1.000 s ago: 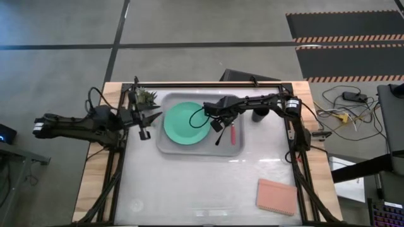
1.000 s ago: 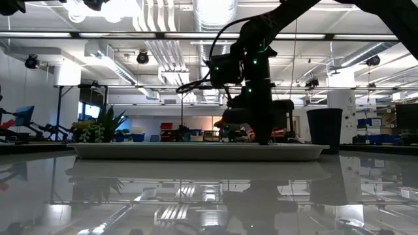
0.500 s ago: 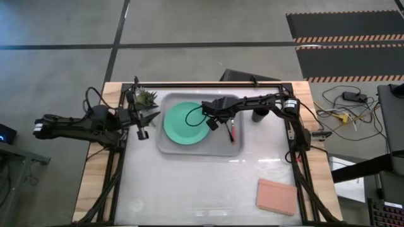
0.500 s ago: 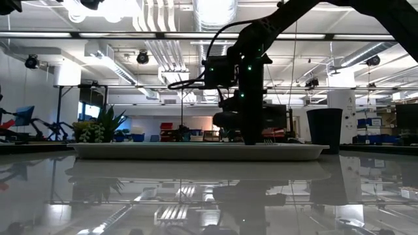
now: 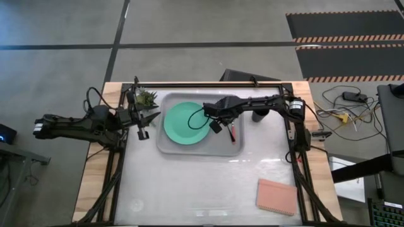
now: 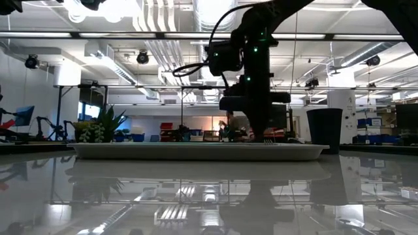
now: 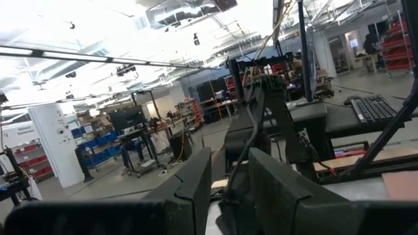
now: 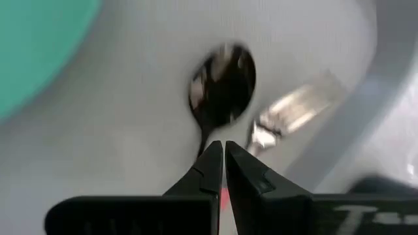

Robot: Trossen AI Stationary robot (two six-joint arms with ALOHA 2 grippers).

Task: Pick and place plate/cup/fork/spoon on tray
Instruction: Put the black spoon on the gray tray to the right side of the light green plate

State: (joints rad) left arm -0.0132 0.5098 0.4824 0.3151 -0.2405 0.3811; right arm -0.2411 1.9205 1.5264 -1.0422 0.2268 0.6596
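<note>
Right pincer (image 8: pixel 224 156), clenched on the all-dark black spoon (image 8: pixel 222 85) handle, bowl ahead beside the silver-tined pink-handled fork (image 8: pixel 290 111); cup still at 3 o'clock.

1. One tray (image 5: pixel 169 144), light grey, in the upper middle of the high view.
2. One plate (image 5: pixel 180 123), mint green, in the left part of the tray.
3. One spoon (image 8: pixel 222 85), all dark, seen in the right wrist view.
4. One fork (image 8: pixel 292 109), silver tines, just beside the spoon in that same view.
5. One cup (image 5: pixel 259 116), dark, right of the tray in the high view.
6. One pink pad (image 5: pixel 276 196), at the lower right of the high view.
7. One small plant (image 5: pixel 147 98), at the upper left of the tabletop (image 5: pixel 189 183).
8. Two arms, each with one end effector: the left end effector (image 5: pixel 144 125) and the right end effector (image 5: pixel 222 126).
</note>
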